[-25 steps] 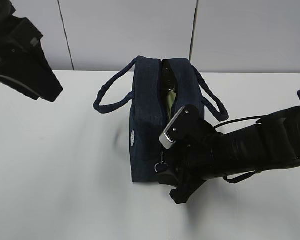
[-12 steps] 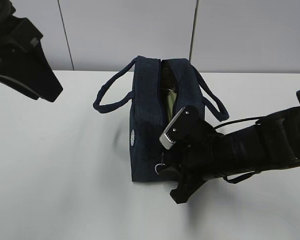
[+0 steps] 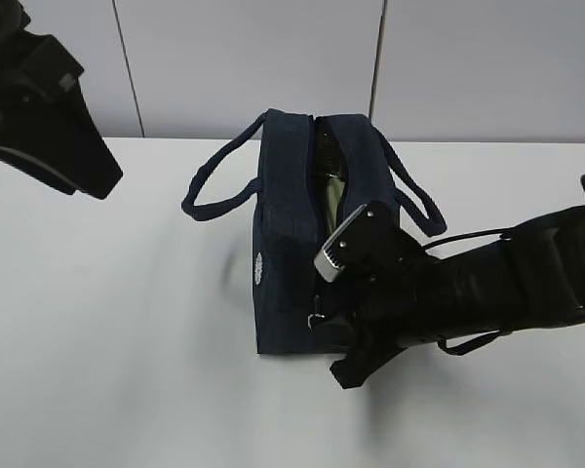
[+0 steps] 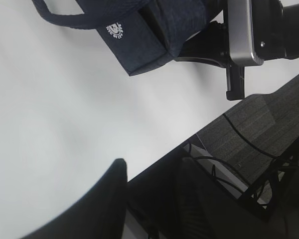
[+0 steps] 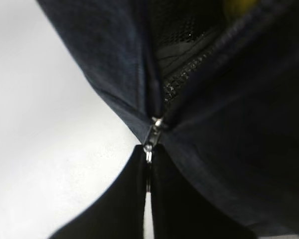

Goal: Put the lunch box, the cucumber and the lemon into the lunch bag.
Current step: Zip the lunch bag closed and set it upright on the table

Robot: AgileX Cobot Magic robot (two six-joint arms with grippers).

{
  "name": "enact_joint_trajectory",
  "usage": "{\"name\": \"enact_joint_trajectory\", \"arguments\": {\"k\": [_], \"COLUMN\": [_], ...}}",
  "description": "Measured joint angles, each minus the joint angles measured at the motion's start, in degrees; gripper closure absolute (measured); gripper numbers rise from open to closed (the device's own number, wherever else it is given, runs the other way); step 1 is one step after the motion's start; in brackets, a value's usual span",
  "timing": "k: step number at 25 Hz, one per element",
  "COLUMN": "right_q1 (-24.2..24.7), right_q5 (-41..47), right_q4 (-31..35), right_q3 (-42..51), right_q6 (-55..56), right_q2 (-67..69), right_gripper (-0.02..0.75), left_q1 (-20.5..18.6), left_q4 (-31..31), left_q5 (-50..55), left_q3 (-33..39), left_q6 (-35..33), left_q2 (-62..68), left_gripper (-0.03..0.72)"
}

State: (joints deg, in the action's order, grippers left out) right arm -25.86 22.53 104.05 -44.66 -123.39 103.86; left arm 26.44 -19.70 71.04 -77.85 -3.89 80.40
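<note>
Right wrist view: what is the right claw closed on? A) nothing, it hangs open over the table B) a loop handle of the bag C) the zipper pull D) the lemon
C: in the right wrist view the right claw is pinched shut on the metal zipper pull at the end of the lunch bag, whose zipper stands open above it.

Lunch bag [image 3: 292,244]: stood mid-table [image 3: 107,322], its open top facing up.
Handles [image 3: 214,190]: spread to either side of the bag.
Lunch box [image 3: 331,195]: seen inside the bag's opening.
Right gripper [image 5: 148,199]: placed at the bag's near end, at the zipper pull [image 5: 149,144].
Left gripper [image 4: 139,199]: held well left of the bag.
</note>
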Motion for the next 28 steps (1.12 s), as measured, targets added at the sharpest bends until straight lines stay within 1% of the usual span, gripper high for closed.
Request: {"name": "enact_joint_trajectory", "arguments": {"k": [10, 18, 28], "right_q1": [0.00, 0.00, 0.00], "right_q5": [-0.68, -0.68, -1.33], "right_q4": [-0.18, -7.70, -9.15], "right_q3": [0.00, 0.00, 0.00], "right_q6": [4.41, 15.12, 16.69], "right_q2": [-5.30, -7.87, -13.80], "right_gripper": [0.738, 0.738, 0.738], "left_q1": [0.00, 0.00, 0.00], "left_q4": [0.00, 0.00, 0.00], "left_q5": [0.00, 0.00, 0.00], "left_q3": [0.00, 0.00, 0.00], "left_q6": [0.00, 0.00, 0.00], "left_q2": [0.00, 0.00, 0.00], "left_gripper": [0.452, 0.452, 0.452]}}
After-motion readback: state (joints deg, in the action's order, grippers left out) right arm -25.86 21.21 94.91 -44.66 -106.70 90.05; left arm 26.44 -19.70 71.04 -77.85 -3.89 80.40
